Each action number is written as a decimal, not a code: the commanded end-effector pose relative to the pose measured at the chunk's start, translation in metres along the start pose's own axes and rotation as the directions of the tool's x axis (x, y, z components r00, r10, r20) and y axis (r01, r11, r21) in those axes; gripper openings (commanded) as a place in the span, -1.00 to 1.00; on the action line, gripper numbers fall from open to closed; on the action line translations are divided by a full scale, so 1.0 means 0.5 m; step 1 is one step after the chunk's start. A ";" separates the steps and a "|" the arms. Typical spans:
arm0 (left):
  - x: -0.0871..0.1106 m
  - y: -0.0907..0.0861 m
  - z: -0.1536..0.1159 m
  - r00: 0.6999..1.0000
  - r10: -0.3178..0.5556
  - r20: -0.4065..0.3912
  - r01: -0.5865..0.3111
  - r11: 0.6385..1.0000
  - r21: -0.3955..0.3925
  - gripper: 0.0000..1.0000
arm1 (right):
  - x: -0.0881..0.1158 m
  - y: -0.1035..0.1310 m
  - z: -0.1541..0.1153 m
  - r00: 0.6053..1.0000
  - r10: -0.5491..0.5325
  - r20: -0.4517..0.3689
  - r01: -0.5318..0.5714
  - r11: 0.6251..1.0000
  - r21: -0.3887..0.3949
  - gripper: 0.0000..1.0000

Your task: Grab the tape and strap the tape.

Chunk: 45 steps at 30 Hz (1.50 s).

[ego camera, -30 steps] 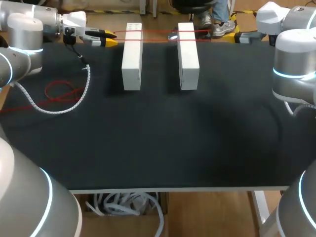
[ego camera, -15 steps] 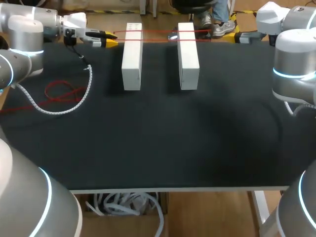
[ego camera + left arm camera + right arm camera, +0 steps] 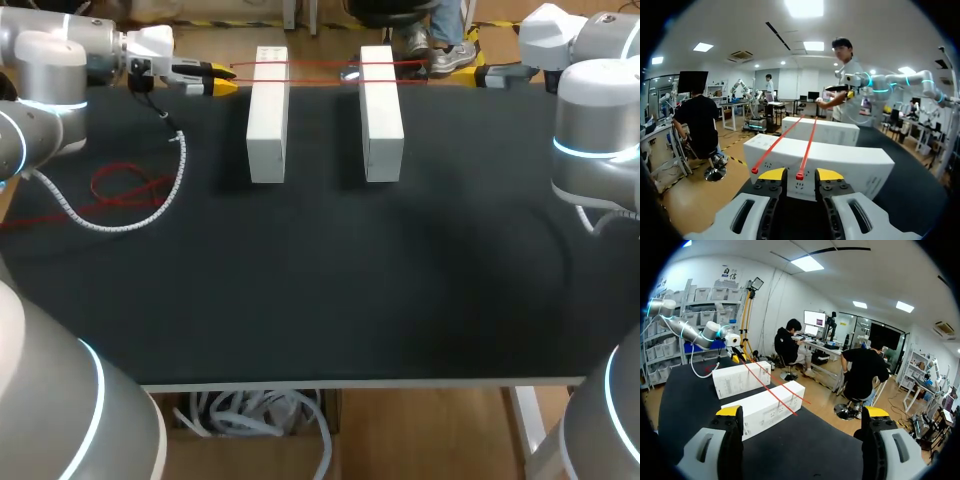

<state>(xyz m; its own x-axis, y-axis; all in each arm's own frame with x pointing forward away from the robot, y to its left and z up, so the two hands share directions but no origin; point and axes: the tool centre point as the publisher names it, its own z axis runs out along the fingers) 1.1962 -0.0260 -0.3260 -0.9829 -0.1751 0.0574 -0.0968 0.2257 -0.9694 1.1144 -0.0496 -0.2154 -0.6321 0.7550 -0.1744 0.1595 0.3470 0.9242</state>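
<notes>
Tape: a thin red tape (image 3: 320,66), two straight parallel strands, crosses the far end of the left carton (image 3: 267,115) and the second carton (image 3: 381,110) beside it, ending just past that one.
Left gripper (image 3: 220,78): just beside the left carton's far end, on the side away from the second carton. Its fingers (image 3: 772,174) stand a narrow gap apart. One strand runs into the gap and the other runs outside a finger, both with free ends, not pinched.
Right gripper (image 3: 802,412): well beyond the second carton, spread wide, holding nothing.
Just changed: the left gripper has closed slightly. The cartons and the right arm have not moved.
Meaning: probably the end of one strand being grabbed, with the strapping under way but not finished.
Materials: the cartons are long, sharp-edged blocks of smooth matt white. The tape is narrow and flexible. The table (image 3: 320,280) has a matt black top.
Further out: a loose red coil (image 3: 125,187) and a white spiral cable (image 3: 170,185) lie near the left carton, on the left arm's side.
</notes>
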 end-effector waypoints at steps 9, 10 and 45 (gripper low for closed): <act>-0.003 0.002 0.002 1.000 0.001 -0.003 -0.001 1.000 -0.002 -1.00 | 0.000 -0.001 -0.001 1.000 0.000 -0.001 0.000 1.000 -0.001 1.00; -0.003 0.002 0.002 1.000 0.000 -0.002 0.000 1.000 -0.004 -1.00 | 0.000 -0.001 -0.001 1.000 0.000 -0.001 0.000 1.000 -0.001 1.00; 0.163 -0.262 -0.053 0.999 0.022 0.040 -0.026 0.992 0.122 -1.00 | 0.000 -0.001 -0.001 1.000 0.000 -0.001 0.000 1.000 -0.001 1.00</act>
<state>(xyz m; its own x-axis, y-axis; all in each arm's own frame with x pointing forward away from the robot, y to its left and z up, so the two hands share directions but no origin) 1.1620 -0.0369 -0.2102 -0.9986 -0.0314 0.0417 -0.0440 0.0741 -0.9963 1.1144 -0.0497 -0.2154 -0.6321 0.7550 -0.1744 0.1595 0.3470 0.9242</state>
